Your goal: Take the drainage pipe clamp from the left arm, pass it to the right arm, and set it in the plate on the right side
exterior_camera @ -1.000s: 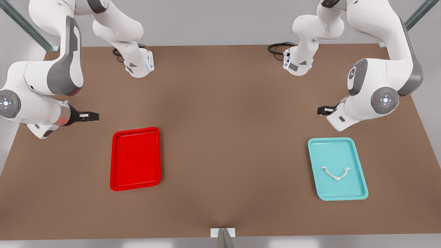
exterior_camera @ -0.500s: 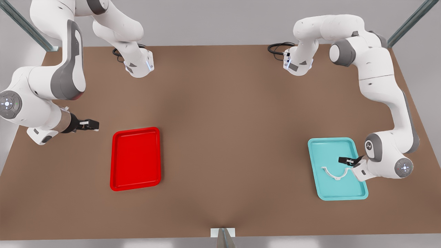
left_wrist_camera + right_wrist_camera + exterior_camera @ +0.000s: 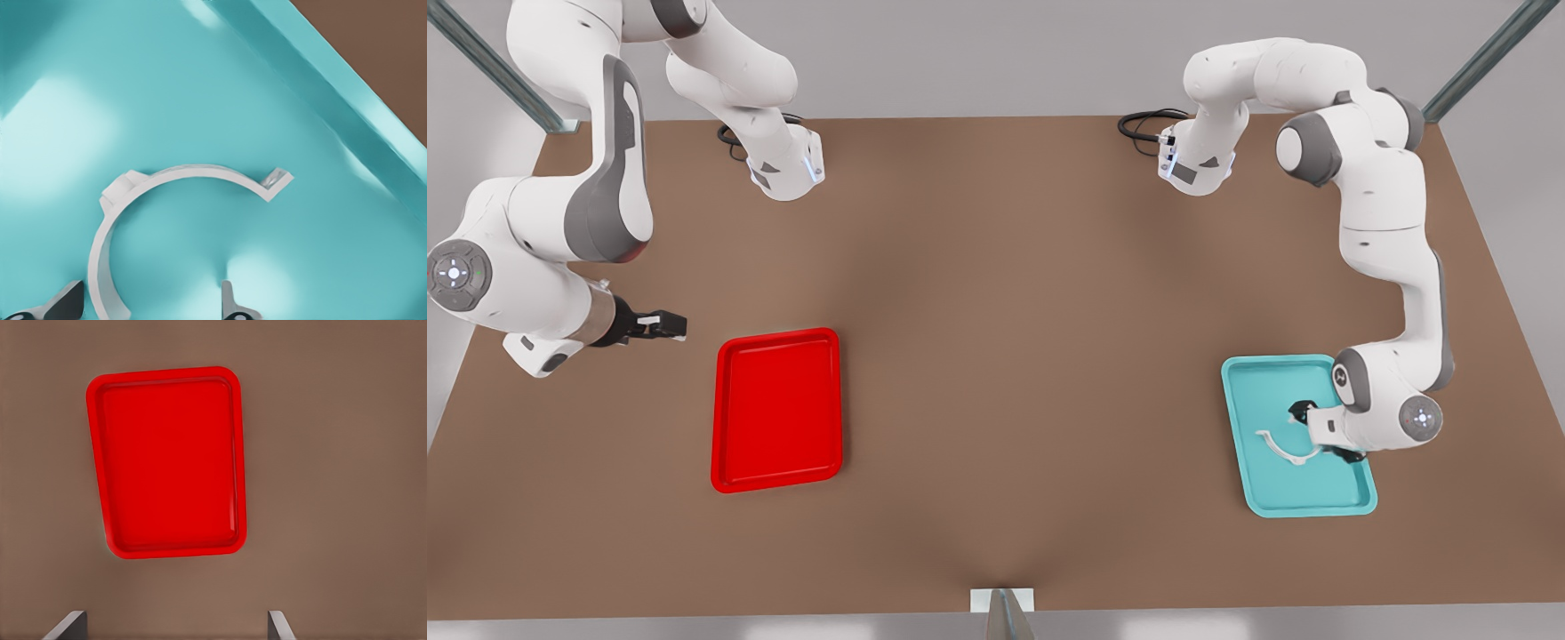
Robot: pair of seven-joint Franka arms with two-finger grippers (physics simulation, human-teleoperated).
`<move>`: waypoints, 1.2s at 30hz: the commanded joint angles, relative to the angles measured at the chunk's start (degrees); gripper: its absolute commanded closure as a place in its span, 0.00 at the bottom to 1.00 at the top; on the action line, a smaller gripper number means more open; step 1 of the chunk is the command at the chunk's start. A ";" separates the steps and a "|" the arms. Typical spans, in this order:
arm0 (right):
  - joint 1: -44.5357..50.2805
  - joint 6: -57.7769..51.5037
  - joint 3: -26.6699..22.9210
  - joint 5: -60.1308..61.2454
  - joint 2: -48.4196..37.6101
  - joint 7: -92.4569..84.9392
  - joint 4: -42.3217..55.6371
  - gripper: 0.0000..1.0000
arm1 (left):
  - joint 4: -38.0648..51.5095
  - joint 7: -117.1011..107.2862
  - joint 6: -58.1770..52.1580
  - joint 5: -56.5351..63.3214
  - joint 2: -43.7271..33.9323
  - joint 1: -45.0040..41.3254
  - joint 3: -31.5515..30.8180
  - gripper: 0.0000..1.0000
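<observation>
Drainage pipe clamp (image 3: 1282,447), a thin white plastic half-ring with a short flat tab at each end, lies flat inside the teal tray (image 3: 1263,378), and we take that tray as our landmark. Our left gripper (image 3: 1319,434) is down inside the tray, at the clamp's end nearest the tray's outer long rim, on the front view's right. In the left wrist view its two fingertips (image 3: 65,301) stand apart, one on each side of the curved band (image 3: 175,175), and they are not yet closed on it. Our right gripper (image 3: 660,325) waits far across the brown table (image 3: 996,293) from the teal tray, just beyond the red plate (image 3: 778,409), with its fingers spread wide and holding nothing; the right wrist view looks straight down on that plate (image 3: 170,460), which has nothing in it. We judge the clamp to be very light and fairly stiff, with smooth plastic that could slip or pivot in a pinch. We think the best hold is across the band's thin wall near one end, which would leave the far end and its tab free for the right gripper to take during the pass.
</observation>
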 commanded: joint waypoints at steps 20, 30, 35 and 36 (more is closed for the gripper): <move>0.00 0.11 0.01 0.08 0.29 -0.33 -0.52 0.00 | -0.43 16.66 5.35 -0.16 -0.53 0.18 0.10 0.61; 0.00 0.11 0.01 0.08 0.29 -0.42 -0.53 0.00 | -0.34 16.66 4.91 -0.16 -0.36 0.27 0.10 0.61; 0.09 0.11 0.01 0.08 0.38 -0.59 -0.52 0.00 | -0.25 16.66 4.91 -0.16 -0.18 0.27 0.10 0.78; 0.09 0.11 0.01 0.08 0.38 -0.59 -0.52 0.00 | -0.25 16.57 4.82 -0.16 -0.18 0.27 0.10 0.79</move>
